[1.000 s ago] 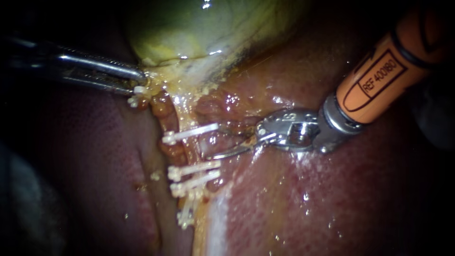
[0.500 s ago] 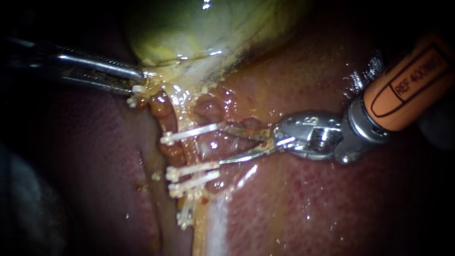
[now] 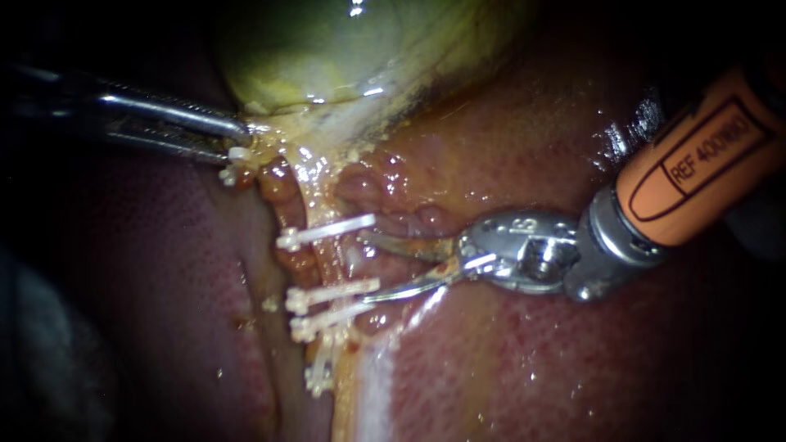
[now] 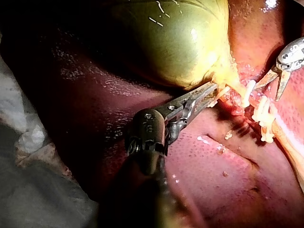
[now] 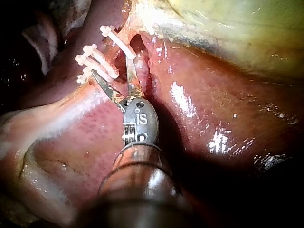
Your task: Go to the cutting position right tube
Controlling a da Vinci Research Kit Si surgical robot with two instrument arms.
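Endoscope and both wrist cameras closely share the clips (image 3: 332, 292).

Yellow-green gallbladder (image 3: 327, 49) rests against the glistening liver (image 3: 532, 352).

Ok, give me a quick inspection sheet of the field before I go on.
Surface: liver, wet and glistening.
Job's things: right tube, white clips across it above and below; gallbladder.
Clutter: pale flecks on the liver.
Instruments: left instrument, jaws shut on the gallbladder's neck; right instrument, jaws open, tips reaching the tube between the clips.
Cables: nothing seen.
Surroundings: pale cloth-like material beside the liver.
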